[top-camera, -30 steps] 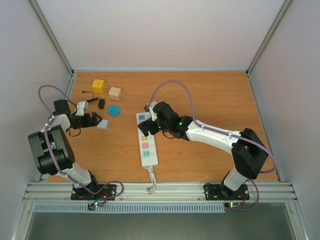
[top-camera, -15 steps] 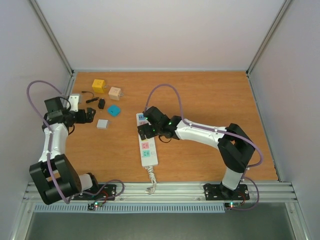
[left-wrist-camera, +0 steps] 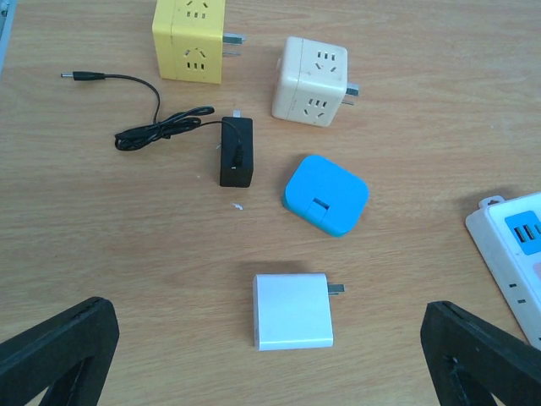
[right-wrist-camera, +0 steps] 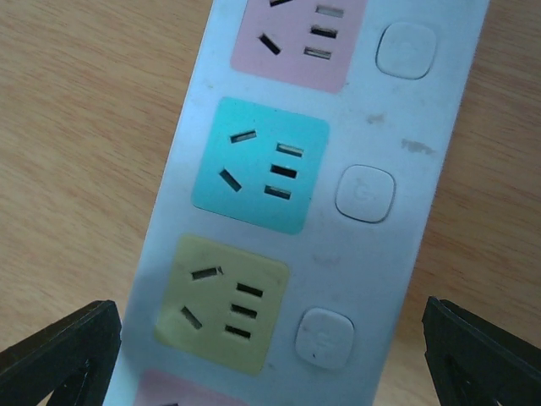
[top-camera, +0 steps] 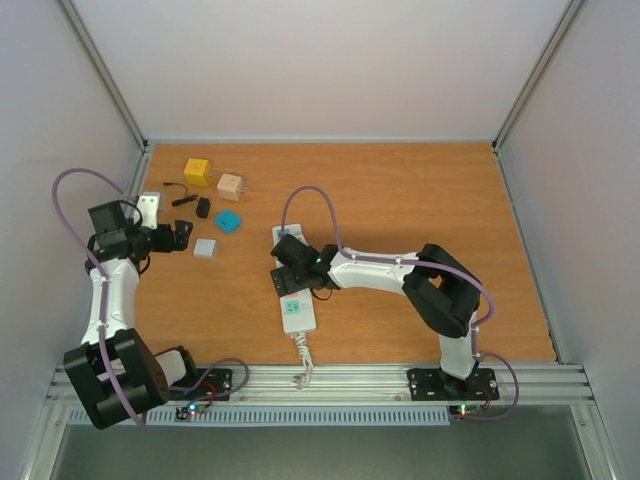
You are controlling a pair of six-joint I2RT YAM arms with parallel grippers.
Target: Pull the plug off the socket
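The socket, a long white power strip [top-camera: 298, 315], lies in the middle of the table with its short cord toward the near edge. In the right wrist view [right-wrist-camera: 372, 110] its pink, teal and yellow outlets are all empty. My right gripper [top-camera: 290, 280] is open just above it, its fingers [right-wrist-camera: 59, 355] on either side of the strip. A white square plug [top-camera: 205, 249] lies loose on the table left of the strip, prongs toward it [left-wrist-camera: 292, 310]. My left gripper [top-camera: 176, 234] is open and empty, just left of this plug.
Behind the plug lie a yellow cube adapter [left-wrist-camera: 190, 38], a beige cube adapter [left-wrist-camera: 308, 80], a black adapter with a thin cord [left-wrist-camera: 237, 152] and a blue adapter [left-wrist-camera: 325, 193]. The strip's end shows at the left wrist view's right edge [left-wrist-camera: 516, 245].
My left gripper has drawn back to the left, away from the white plug, which stays on the table. My right gripper has moved nearer along the strip.
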